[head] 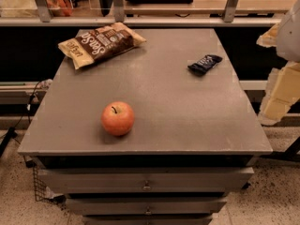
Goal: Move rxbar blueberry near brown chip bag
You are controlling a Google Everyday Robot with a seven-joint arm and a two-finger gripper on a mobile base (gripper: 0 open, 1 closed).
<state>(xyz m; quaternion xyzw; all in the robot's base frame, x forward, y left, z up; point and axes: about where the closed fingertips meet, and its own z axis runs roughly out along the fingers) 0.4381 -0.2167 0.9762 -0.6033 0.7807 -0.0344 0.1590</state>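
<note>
The rxbar blueberry (205, 63) is a small dark navy wrapper lying flat on the grey table top (187, 121), at the far right. The brown chip bag (101, 43) lies flat at the far left corner, dark brown in the middle with tan ends and white script. The two are well apart, with most of the table's width between them. My gripper (282, 90) shows as pale cream and white parts at the right edge of the view, beyond the table's right side and to the right of the rxbar. It holds nothing that I can see.
A red-orange apple (117, 118) stands near the table's front, left of centre. The table has drawers (146, 185) below its front edge. A shelf rail with metal posts (140, 20) runs behind the table. Cables (28, 107) hang at the left.
</note>
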